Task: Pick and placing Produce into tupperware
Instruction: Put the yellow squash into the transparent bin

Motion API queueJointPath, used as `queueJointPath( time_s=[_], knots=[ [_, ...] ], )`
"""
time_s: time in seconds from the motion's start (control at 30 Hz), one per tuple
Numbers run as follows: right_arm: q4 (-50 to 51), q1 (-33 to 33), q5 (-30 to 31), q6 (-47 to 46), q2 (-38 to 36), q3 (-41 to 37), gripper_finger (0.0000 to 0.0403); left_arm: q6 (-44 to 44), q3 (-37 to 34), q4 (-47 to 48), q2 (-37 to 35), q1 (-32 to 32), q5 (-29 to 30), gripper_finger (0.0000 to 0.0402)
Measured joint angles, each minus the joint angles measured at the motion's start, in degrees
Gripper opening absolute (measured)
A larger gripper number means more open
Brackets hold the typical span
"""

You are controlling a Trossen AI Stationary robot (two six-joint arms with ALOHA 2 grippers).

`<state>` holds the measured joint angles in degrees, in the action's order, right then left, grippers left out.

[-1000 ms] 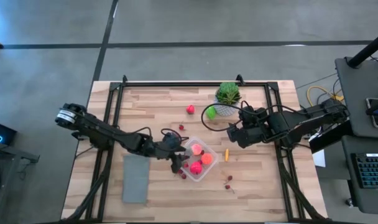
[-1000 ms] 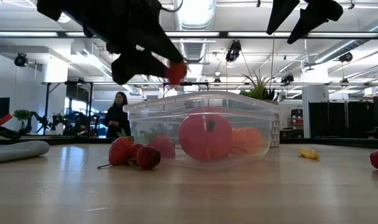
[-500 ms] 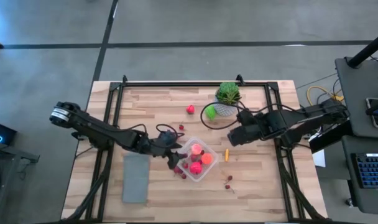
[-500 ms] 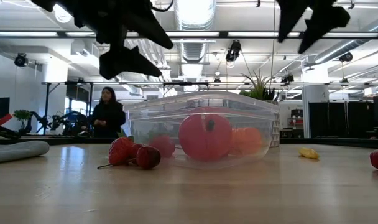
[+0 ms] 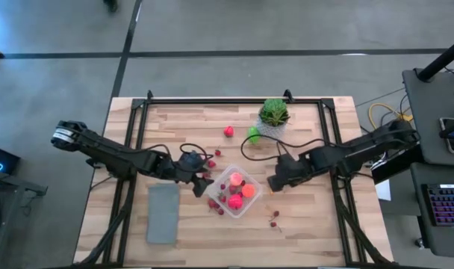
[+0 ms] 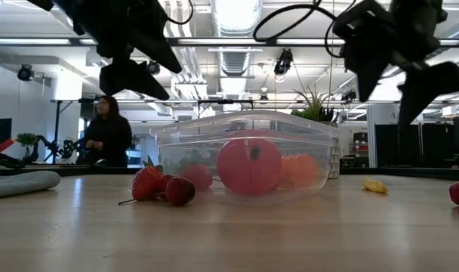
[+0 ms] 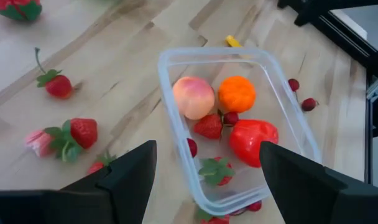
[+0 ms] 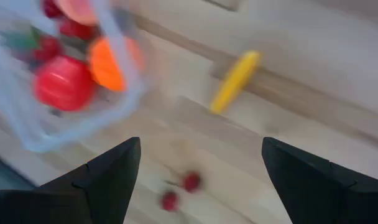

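Tupperware [image 5: 235, 192] near the wooden table's [image 5: 316, 224] centre, partly filled with produce, flanked by both grippers.

High view: the left gripper [image 5: 201, 184] hovers just beside the box's left edge and the right gripper [image 5: 275, 181] just beside its right; a yellow-orange piece [image 5: 272, 184] lies by the right one. Low view: red berries [image 6: 160, 186] rest on the table against the clear box, both arms above. Left wrist view: fingers [image 7: 130, 174] spread and empty over the box, which holds a pink piece [image 7: 193, 98], an orange piece [image 7: 236, 93] and berries. Right wrist view: fingers [image 8: 111, 171] spread, empty, over two red cherries on the wood, box and yellow-orange piece ahead.
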<state>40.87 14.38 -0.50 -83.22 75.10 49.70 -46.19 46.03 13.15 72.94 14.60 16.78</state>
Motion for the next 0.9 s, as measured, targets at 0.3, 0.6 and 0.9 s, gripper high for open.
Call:
queueJointPath(
  time_s=[0.3, 0.6, 0.9],
  knots=[
    [-3.54, -0.2, 5.0, -11.32, 0.14, -6.56, 0.0327, 0.03, -0.51, -0.11, 0.16, 0.01, -1.27, 0.027],
    [-7.14, -0.54, 4.6, -11.59, 9.35, -5.59, 0.0327, 0.49, -1.39, -0.09, 0.18, -0.01, -1.25, 0.027],
    [-7.4, -0.54, 3.69, -9.26, 17.08, -1.59, 0.0327, 0.54, -1.39, -0.07, 0.18, -0.01, -1.23, 0.027]
  ],
)
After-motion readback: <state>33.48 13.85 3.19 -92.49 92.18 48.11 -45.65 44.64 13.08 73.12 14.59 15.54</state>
